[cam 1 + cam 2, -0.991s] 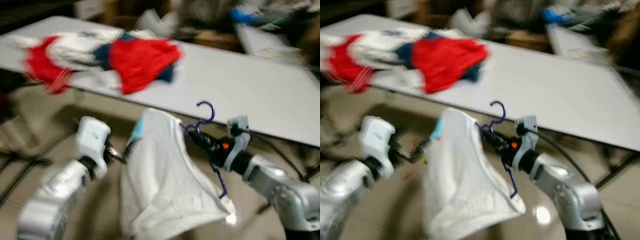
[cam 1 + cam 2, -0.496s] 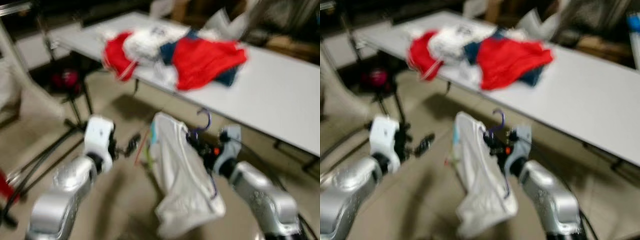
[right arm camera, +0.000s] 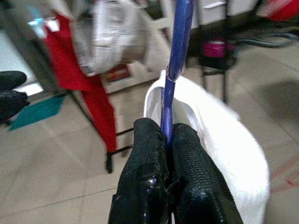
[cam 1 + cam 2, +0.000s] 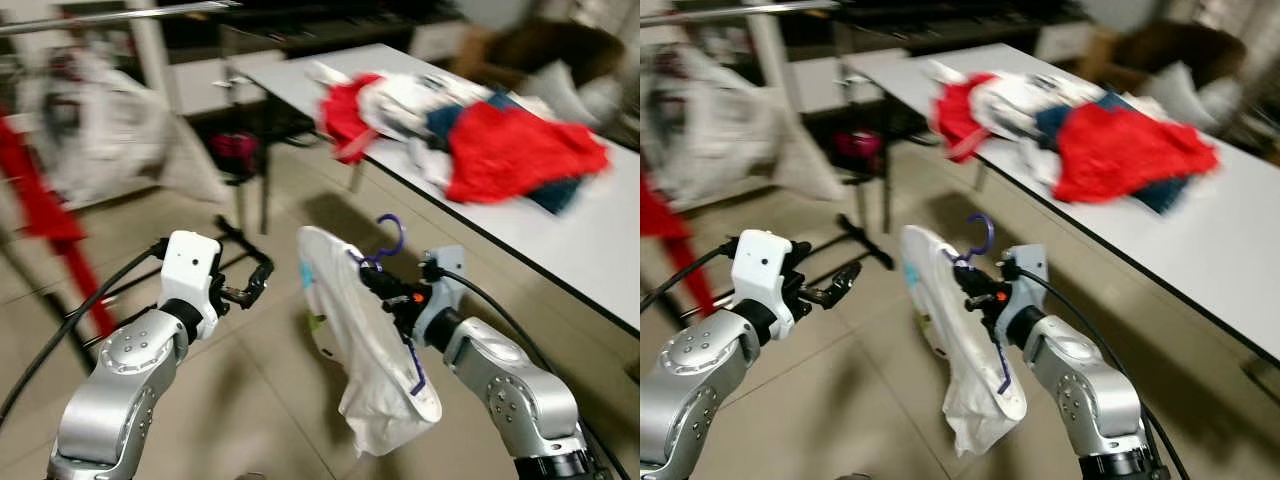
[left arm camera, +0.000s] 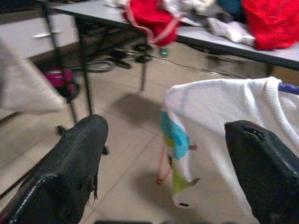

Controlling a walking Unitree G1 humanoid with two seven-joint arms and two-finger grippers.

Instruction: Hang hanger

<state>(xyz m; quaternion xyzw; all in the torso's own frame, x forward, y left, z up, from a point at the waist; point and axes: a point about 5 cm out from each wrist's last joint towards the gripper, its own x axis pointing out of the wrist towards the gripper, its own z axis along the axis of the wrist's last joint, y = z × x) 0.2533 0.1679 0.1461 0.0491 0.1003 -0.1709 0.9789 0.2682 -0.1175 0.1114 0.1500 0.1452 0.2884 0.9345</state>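
While the right gripper (image 4: 372, 283) clamps the purple hanger (image 4: 392, 236), hook up, the left gripper's (image 4: 255, 283) 2 fingers stand apart.

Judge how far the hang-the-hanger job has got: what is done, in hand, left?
Done: the white garment is on the purple hanger. In hand: the right claw is shut on the hanger's stem, carrying it above the floor; the left claw is open beside it. Left: hooking it on the rail, where other clothes hang.

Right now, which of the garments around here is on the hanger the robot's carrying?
The white shirt, draped on the purple hanger pinched in the right gripper. The red clothes lie piled on the table.
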